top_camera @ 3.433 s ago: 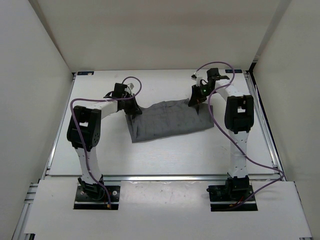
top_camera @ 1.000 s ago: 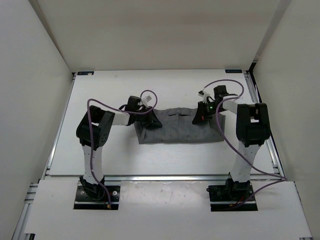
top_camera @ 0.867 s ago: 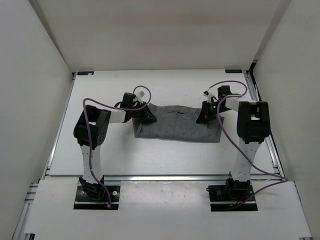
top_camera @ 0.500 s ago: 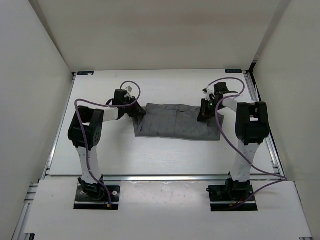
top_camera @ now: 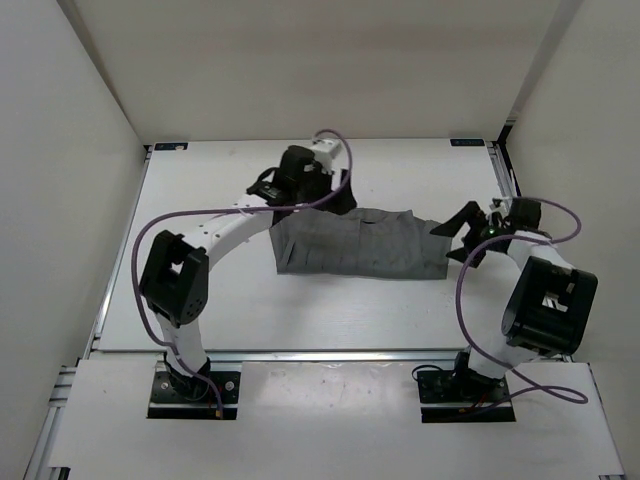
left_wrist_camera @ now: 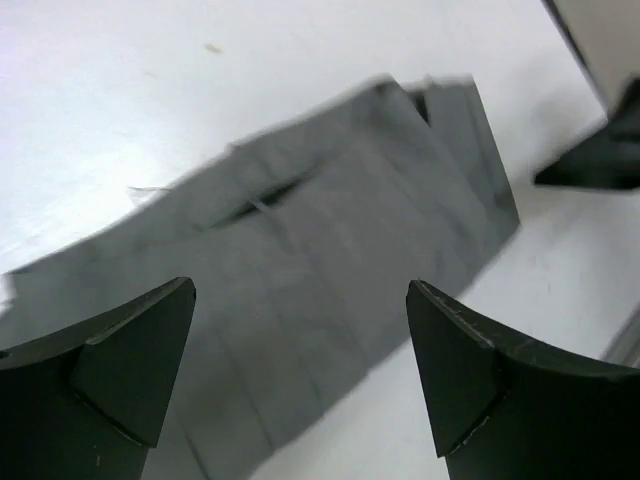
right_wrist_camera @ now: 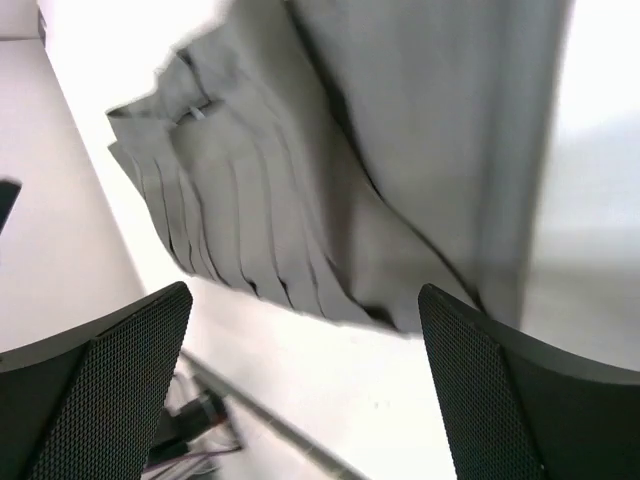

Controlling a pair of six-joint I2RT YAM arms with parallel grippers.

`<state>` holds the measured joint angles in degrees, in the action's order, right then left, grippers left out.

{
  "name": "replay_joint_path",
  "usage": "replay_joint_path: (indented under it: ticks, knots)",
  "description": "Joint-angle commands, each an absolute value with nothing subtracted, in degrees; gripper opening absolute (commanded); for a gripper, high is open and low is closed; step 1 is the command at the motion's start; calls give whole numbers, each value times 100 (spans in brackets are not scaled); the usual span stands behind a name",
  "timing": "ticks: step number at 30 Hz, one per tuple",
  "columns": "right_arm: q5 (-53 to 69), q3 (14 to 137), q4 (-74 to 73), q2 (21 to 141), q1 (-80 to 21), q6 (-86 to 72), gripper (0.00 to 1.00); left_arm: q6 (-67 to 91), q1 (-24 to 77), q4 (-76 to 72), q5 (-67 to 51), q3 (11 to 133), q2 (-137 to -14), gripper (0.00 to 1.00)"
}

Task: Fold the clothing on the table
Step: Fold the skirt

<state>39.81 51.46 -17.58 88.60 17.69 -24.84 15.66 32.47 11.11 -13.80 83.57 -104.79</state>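
Note:
The grey clothing (top_camera: pixel 360 245) lies on the white table (top_camera: pixel 200 290) as a flat folded band, layered edges at its right end. My left gripper (top_camera: pixel 338 197) hovers over its far left edge, open and holding nothing. In the left wrist view the clothing (left_wrist_camera: pixel 330 240) fills the space between and beyond the spread fingers (left_wrist_camera: pixel 130 370). My right gripper (top_camera: pixel 462 235) is just off the clothing's right end, open and empty. The right wrist view shows the stacked folds (right_wrist_camera: pixel 330 170) ahead of the open gripper (right_wrist_camera: pixel 305 390), over bare table (right_wrist_camera: pixel 600 150).
Silver rails (top_camera: pixel 330 352) border the table, and pale walls (top_camera: pixel 60 200) close it in on three sides. Purple cables (top_camera: pixel 470 300) loop from both arms. A rail and cable (right_wrist_camera: pixel 270 425) show near the right gripper. The right finger's dark tip (left_wrist_camera: pixel 600 160) shows in the left wrist view.
Both grippers have opened and let go of the clothing. The left gripper rose toward the far side and rightward. The right one drew back to the right, off the cloth.

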Motion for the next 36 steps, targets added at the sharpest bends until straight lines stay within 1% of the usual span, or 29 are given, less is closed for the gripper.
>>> replay_joint_path:
  ticks: [1, 2, 3, 5, 7, 8, 10, 13, 17, 20, 24, 26, 31, 34, 36]
  knots:
    - [4265, 4319, -1530, 8676, 1836, -3285, 99, 581, 3567, 2373, -1161, 8359, -10634, 99]
    - [3967, 3907, -1347, 8422, 1820, -3653, 99, 667, 3560, 2425, -1238, 8315, -10704, 99]
    - [3973, 3694, -1119, 8255, 1845, -3909, 100, 703, 3586, 2478, -1248, 8280, -10766, 99]
    - [3641, 2764, -102, 7824, 1663, -5188, 99, 843, 3621, 2609, -1423, 8244, -10915, 99]
    - [3079, 2707, -27, 7463, 979, -5422, 99, 887, 3726, 2531, -1494, 8209, -11083, 98]
    - [2780, 2672, 235, 7358, 836, -5475, 99, 931, 3761, 2357, -1459, 8218, -11100, 99]
    - [2611, 2646, 325, 7339, 493, -5475, 99, 1158, 3779, 2268, -1441, 8375, -11398, 98]
    - [2357, 2479, 281, 7471, 632, -5467, 99, 1362, 3858, 2320, -1327, 8945, -11776, 99]
    - [1891, 1971, 763, 7524, 896, -5581, 100, 1862, 3885, 2136, -1388, 9333, -12208, 99]
    - [1907, 1627, 1168, 7506, 958, -5739, 99, 2135, 3929, 2039, -1389, 9579, -12463, 98]
    - [1811, 1310, 1546, 7357, 835, -6107, 99, 2530, 4052, 1943, -1415, 9738, -12621, 99]
    - [1644, 1196, 1757, 7260, 651, -6249, 99, 2627, 4078, 1872, -1319, 9791, -12507, 99]
    - [1284, 1037, 2425, 7189, 563, -6328, 99, 2725, 4043, 1925, -1388, 9598, -12349, 91]
    - [1195, 1028, 2671, 7303, 808, -6364, 99, 2497, 3973, 2311, -1433, 9563, -12410, 87]
    - [1160, 1090, 2952, 7444, 852, -6311, 95, 2409, 3973, 2504, -1476, 9449, -12393, 85]
